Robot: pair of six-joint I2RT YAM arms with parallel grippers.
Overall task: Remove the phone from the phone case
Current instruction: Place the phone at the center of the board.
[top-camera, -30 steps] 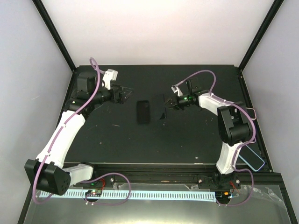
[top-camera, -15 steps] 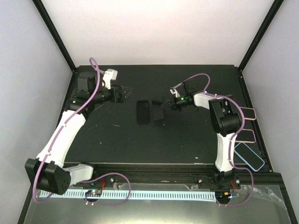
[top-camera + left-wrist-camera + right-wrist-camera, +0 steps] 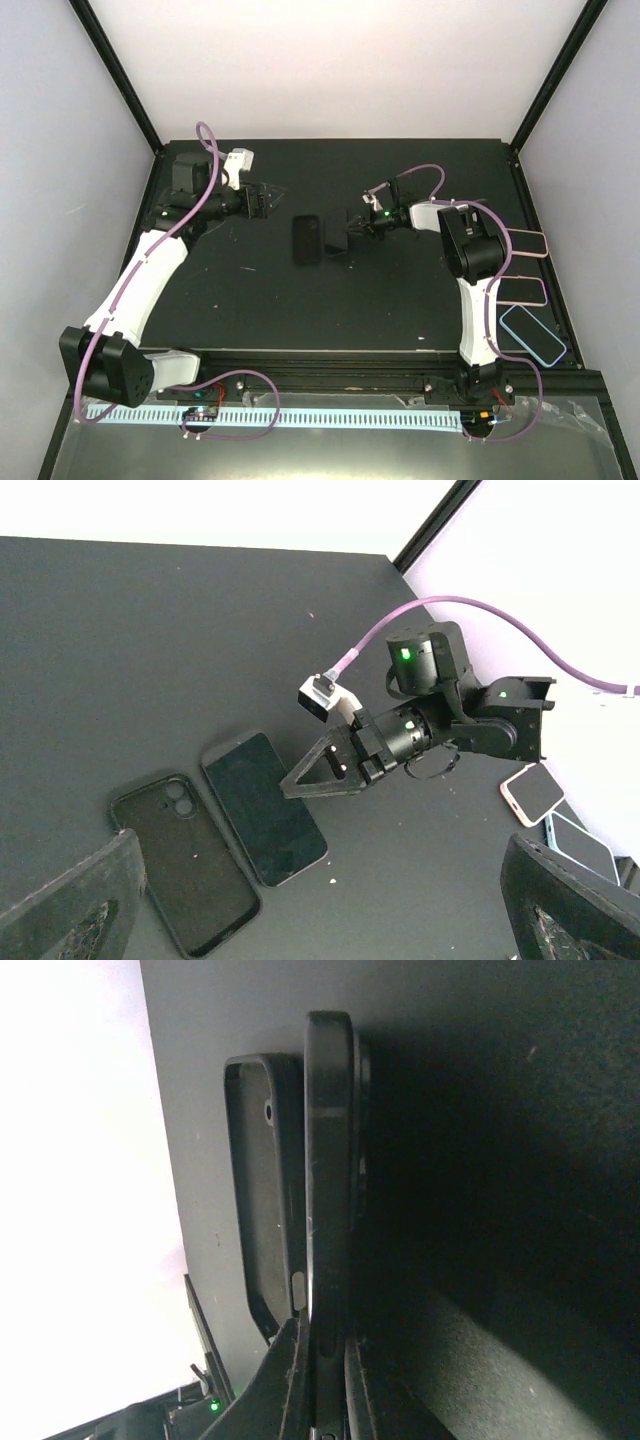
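Observation:
The empty black phone case (image 3: pixel 307 240) lies flat on the dark table, its camera cutout showing in the left wrist view (image 3: pixel 185 865). The black phone (image 3: pixel 336 237) is held just to its right, outside it (image 3: pixel 265 795). My right gripper (image 3: pixel 347 227) is shut on the phone's far-right end (image 3: pixel 297 785). In the right wrist view the phone (image 3: pixel 328 1160) appears edge-on between the fingers, with the case (image 3: pixel 262 1190) beside it. My left gripper (image 3: pixel 262 202) hovers left of the case, open and holding nothing (image 3: pixel 320 890).
Three more phones or cases lie along the table's right edge: a pink-rimmed one (image 3: pixel 528 243), another (image 3: pixel 525 290) and a blue-rimmed one (image 3: pixel 533 335). Black frame posts stand at the back corners. White walls enclose the table.
The right gripper still holds the phone close beside the case, and the right arm's elbow has swung inward. The left arm has hardly moved.

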